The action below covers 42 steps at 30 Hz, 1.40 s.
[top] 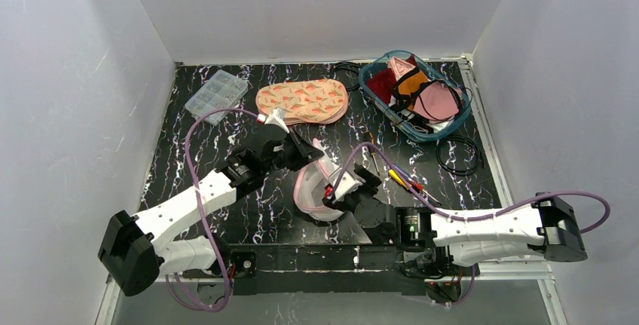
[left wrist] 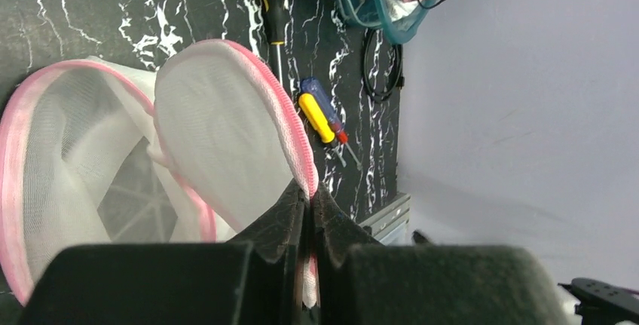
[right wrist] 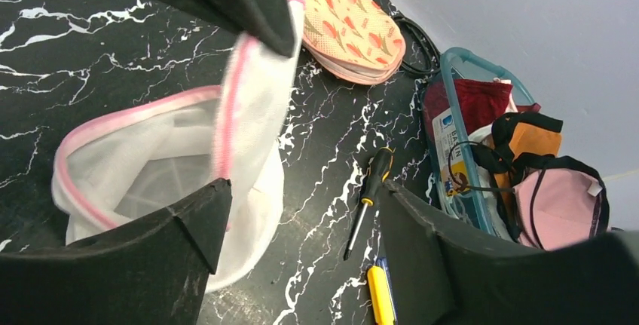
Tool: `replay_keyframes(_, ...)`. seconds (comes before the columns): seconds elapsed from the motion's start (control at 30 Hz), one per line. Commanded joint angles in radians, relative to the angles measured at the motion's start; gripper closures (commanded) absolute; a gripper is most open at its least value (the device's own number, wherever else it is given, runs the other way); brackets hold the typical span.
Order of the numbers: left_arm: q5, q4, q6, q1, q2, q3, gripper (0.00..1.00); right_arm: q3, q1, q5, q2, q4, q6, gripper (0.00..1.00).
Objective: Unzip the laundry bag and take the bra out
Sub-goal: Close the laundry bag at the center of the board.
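The white mesh laundry bag with pink trim (top: 310,195) sits mid-table, unzipped, its flap raised toward 12 o'clock. The left gripper (left wrist: 309,198) is pinched tight on the flap's pink rim. At the bag's 3 o'clock the right gripper (right wrist: 301,197) hangs spread wide and empty. I cannot tell whether a bra lies inside. Hold the flap high and taut so the right fingers enter without snagging mesh.

laundry bag (left wrist: 218,136) contents possibly hidden, basket (left wrist: 362,19) cropped

Pink-trimmed white mesh laundry bag (top: 310,193) open w/ flap raised.
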Motion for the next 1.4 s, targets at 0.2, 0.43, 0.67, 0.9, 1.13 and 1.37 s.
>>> replay_keyframes(0.2,0.083,0.116,0.160,0.005,-0.166,-0.232,1.00,-0.029,-0.333,-0.432,-0.173,-0.170,0.594,0.15)
replay_keyframes(0.43,0.093,0.228,0.188,0.012,-0.298,-0.384,1.00,-0.133,-0.618,-0.908,-0.135,-0.011,0.859,0.19)
replay_keyframes(0.67,0.202,0.458,0.169,0.040,-0.368,-0.490,1.00,-0.179,-0.714,-1.082,-0.103,0.108,0.955,0.23)
replay_keyframes(0.9,0.290,0.673,0.135,0.049,-0.307,-0.492,1.00,-0.220,-0.770,-0.982,-0.343,-0.011,0.945,0.21)
replay_keyframes(1.13,0.342,0.871,0.089,0.057,-0.135,-0.515,1.00,-0.284,-0.781,-0.983,-0.468,-0.068,0.957,0.21)
replay_keyframes(1.37,0.444,1.183,0.012,0.071,0.129,-0.503,1.00,-0.340,-0.782,-1.018,-0.537,-0.065,0.963,0.21)
